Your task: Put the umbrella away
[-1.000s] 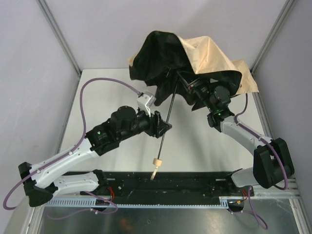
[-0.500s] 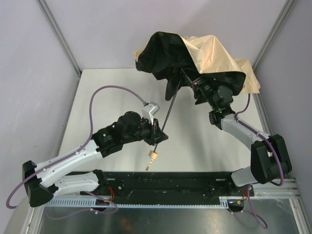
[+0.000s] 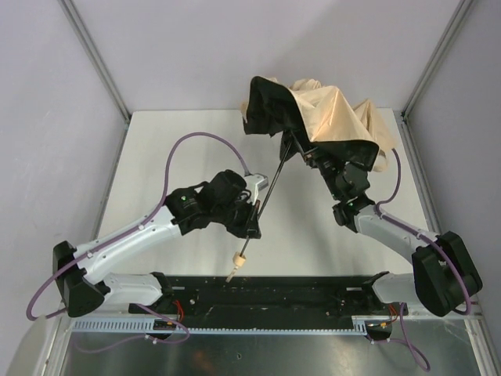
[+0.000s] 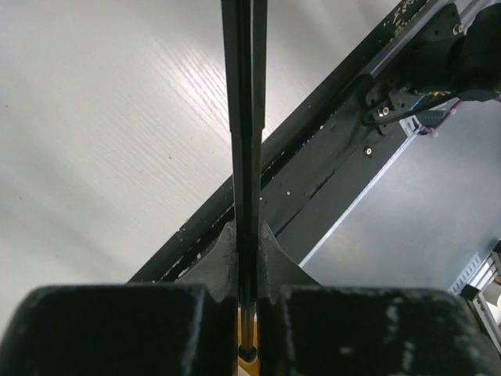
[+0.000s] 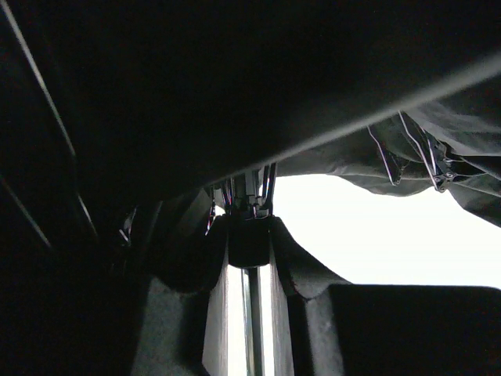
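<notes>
The left gripper [image 3: 252, 222] is clamped narrow on the thin black shaft [image 4: 244, 117] of the umbrella [image 3: 333, 117], a little above the small tan handle [image 3: 239, 261]. The handle hangs close to the black rail [image 3: 313, 291] at the near edge of the table [image 3: 172, 141]. From there the shaft slants up and right, off the table, into the half-collapsed beige canopy [image 3: 344, 110]. Under it the right gripper [image 3: 313, 157] has its 2 fingers [image 5: 219, 313] set narrowly on what looks like the runner [image 5: 249, 239] where the ribs meet. The main risk is misalignment: with both arms on 1 slim rod, any push not along its axis would probably bend it or twist it out of the left grip. The smooth shaft could also slide through that pinch, dropping the handle onto the rail. On the right, loose fabric and ribs drape around the wrist and may snag. If the runner slips free, the canopy may spring open.
</notes>
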`<state>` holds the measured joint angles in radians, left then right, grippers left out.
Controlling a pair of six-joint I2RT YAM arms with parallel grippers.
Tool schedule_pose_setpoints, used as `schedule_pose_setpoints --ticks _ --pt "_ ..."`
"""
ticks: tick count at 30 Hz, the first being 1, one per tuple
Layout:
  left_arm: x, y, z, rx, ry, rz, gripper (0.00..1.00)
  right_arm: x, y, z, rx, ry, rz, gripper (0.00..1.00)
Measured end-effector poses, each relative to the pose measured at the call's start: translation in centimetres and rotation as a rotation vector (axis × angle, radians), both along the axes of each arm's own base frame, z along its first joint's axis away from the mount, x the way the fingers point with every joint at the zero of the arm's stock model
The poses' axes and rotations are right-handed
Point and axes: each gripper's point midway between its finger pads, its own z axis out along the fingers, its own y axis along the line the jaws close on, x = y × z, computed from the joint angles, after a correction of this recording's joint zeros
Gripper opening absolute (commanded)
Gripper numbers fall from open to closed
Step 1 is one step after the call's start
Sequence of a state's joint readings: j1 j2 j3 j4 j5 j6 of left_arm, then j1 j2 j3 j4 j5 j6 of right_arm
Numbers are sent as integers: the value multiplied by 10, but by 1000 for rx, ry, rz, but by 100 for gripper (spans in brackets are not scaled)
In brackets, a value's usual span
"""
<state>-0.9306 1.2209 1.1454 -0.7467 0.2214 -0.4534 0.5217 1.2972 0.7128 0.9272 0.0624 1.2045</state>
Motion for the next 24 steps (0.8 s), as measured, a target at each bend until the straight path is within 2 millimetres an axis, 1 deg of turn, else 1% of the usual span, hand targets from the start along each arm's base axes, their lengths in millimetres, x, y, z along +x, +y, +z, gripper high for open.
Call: schedule_pose_setpoints --ticks 1,3,7,11,13,18,20,21,22,23,24 --pt "-1 1 -1 5 4 0 0 0 0 -5 6 15 -4 0" --pt "-3 4 -1 12 8 0 0 -1 2 -7 16 27 -4 0" --pt "-7 11 3 17 5 4 0 -8 9 -1 50 19 -11 0" --pt "-18 23 9 47 27 -2 0 -21 22 5 93 12 -27 0" --pt "-24 28 10 66 41 -7 0 -27 25 6 114 8 -31 0" --pt "-32 41 11 118 68 -6 0 -34 28 -6 128 27 -47 0" --pt "-34 49 11 155 71 6 0 -39 33 -12 116 38 -34 0" --pt "-15 39 22 104 -5 44 0 -51 48 -20 86 46 35 0" --pt "6 24 40 34 -64 95 0 -75 72 -32 60 62 137 0" --pt "10 24 46 25 -55 117 0 -84 78 -34 67 67 156 0" --pt "11 24 47 23 -59 125 0 -87 79 -30 72 54 172 0"
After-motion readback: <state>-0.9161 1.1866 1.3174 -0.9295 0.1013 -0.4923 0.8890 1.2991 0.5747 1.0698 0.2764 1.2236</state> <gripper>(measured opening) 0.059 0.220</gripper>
